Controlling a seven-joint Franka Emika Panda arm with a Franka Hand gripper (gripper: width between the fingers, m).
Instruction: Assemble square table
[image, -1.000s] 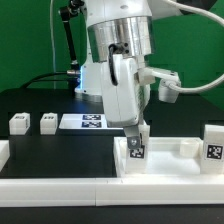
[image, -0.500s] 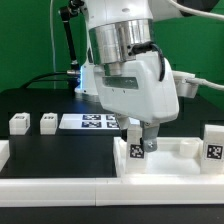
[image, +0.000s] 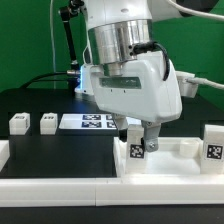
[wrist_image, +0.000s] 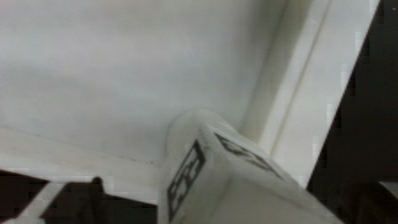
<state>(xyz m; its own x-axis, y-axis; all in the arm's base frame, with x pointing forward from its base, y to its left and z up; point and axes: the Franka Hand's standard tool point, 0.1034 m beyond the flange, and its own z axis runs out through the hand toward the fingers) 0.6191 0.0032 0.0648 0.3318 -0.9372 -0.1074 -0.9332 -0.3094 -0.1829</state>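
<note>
The top is white plastic, smooth, with a soft sheen; close up in the wrist view its floor and rim look even and unmarked. The leg is the same white plastic and carries a matt black-and-white printed tag. The desk is black and matt. The marker board is flat, white and dull, with a paper-like print. The arm has a glossy white plastic shell, and above it a grey band looks like satin metal. The gripper has light grey, matt fingers. The fence is smooth white plastic. The backdrop is green, matt and cloth-like.
</note>
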